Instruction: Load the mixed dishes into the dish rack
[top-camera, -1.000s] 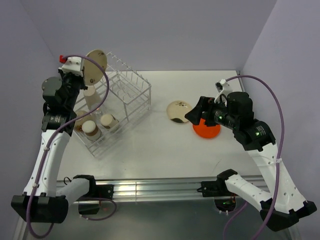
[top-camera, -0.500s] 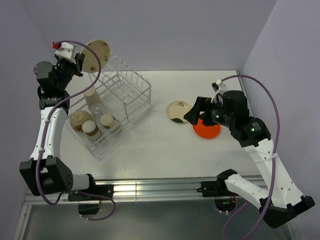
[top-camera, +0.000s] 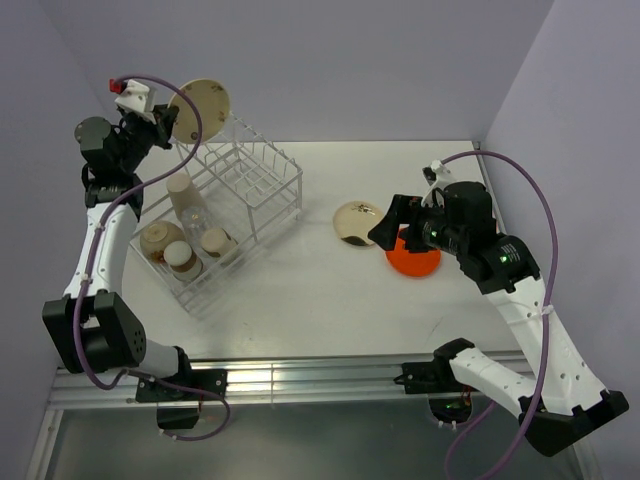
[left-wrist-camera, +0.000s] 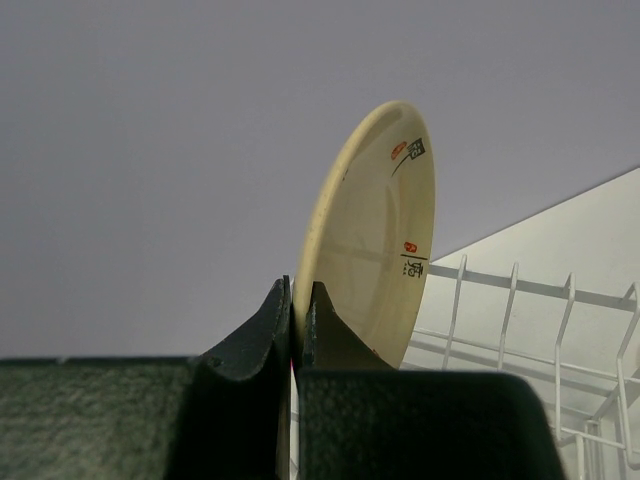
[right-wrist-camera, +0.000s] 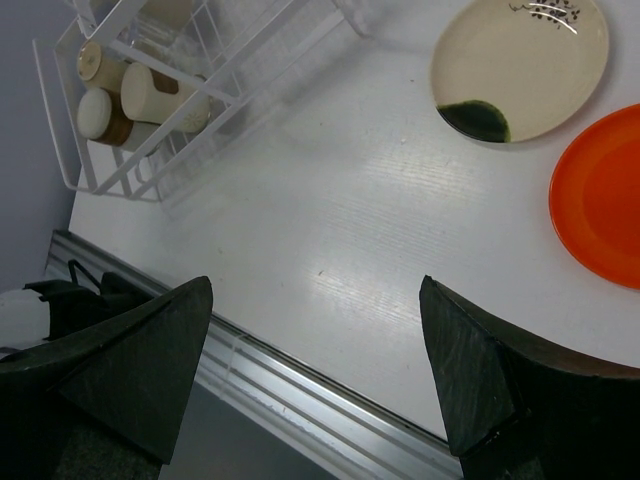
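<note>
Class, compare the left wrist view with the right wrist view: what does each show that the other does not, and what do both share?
Only left wrist: a cream plate pinched edge-on in the left pincer. Only right wrist: the open right pincer, the orange plate, a second cream plate flat on the table, cups in the dish rack. Shared: the white dish rack.
</note>
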